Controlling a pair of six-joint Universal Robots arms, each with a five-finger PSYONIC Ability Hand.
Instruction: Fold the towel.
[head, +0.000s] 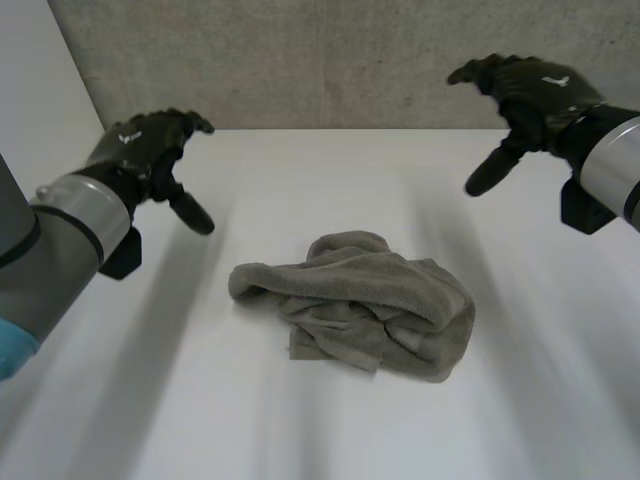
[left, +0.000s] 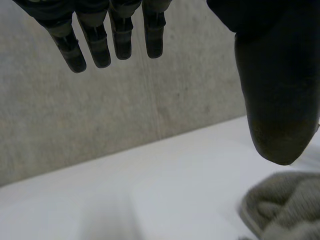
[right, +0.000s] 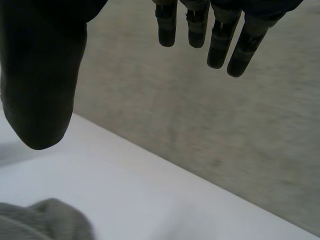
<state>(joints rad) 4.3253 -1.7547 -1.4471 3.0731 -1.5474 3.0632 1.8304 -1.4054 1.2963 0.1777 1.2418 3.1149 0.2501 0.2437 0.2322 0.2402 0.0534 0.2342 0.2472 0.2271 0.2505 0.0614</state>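
Left hand (head: 150, 148): black, held above the table's left side; fingers (left: 95, 46) straight and spread, thumb standing apart, grasping nothing.
Right hand (head: 530, 92): black, held above the table's right side; fingers straight, thumb pointing down and inward, released and empty.
Towel (head: 360, 300): grey-green terry with a looped, nubby pile; it lies in a crumpled, rounded heap with soft rolled folds at the middle of the table, between the two hands and well apart from both.
Markings: a small pale mark sits on the back of each hand, too small to read.
Table (head: 300, 165): white, smooth and flat, with bare surface on every side of the towel.
Wall (head: 300, 60): grey and speckled like concrete, rising behind the table's far edge.
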